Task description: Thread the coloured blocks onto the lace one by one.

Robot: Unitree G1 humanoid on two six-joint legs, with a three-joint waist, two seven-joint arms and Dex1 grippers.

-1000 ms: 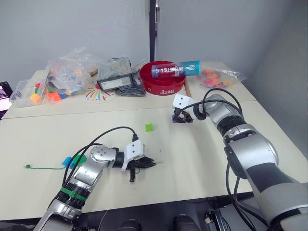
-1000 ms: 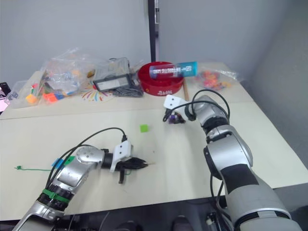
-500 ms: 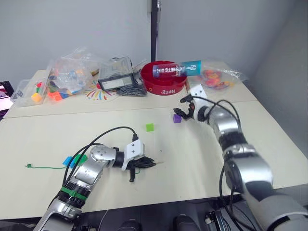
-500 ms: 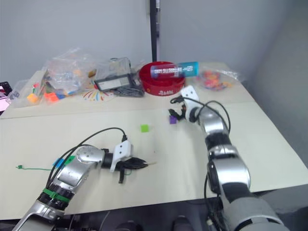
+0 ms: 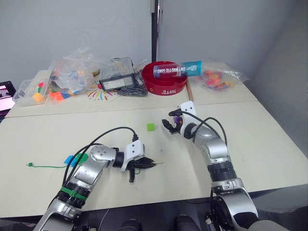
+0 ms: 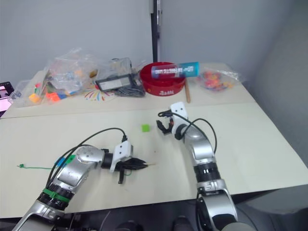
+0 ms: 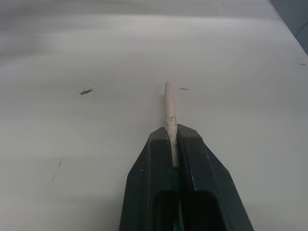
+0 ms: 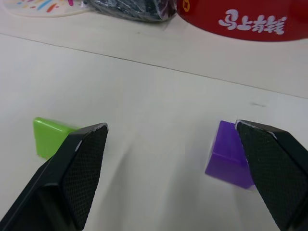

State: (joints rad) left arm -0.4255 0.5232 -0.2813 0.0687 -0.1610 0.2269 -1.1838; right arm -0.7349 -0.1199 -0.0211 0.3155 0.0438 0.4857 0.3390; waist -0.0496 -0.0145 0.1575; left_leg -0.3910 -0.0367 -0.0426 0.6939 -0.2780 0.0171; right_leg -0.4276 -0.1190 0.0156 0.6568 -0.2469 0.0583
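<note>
My left gripper (image 5: 146, 163) rests low on the table, shut on the pale stiff tip (image 7: 168, 102) of the lace. The green lace (image 5: 45, 167) trails left to a small knot. A blue block (image 5: 69, 160) and a dark green block (image 5: 80, 158) lie by it. A light green block (image 5: 150, 127) sits mid-table. My right gripper (image 8: 171, 126) hovers just right of that block, open wide. A purple block (image 8: 228, 155) lies touching the inside of one right finger, and the light green block (image 8: 48, 137) lies just outside the other.
A red bowl (image 5: 159, 85) with a blue bottle (image 5: 177, 70) lying across it stands at the back. Left of it are a black case (image 5: 115, 79) and plastic bags of toy pieces (image 5: 65, 77). Another bag (image 5: 217, 78) lies at the back right.
My right gripper lifted off the purple block, pulled back, then came down open a little to the left, between the two blocks. The left gripper and lace have not moved.
</note>
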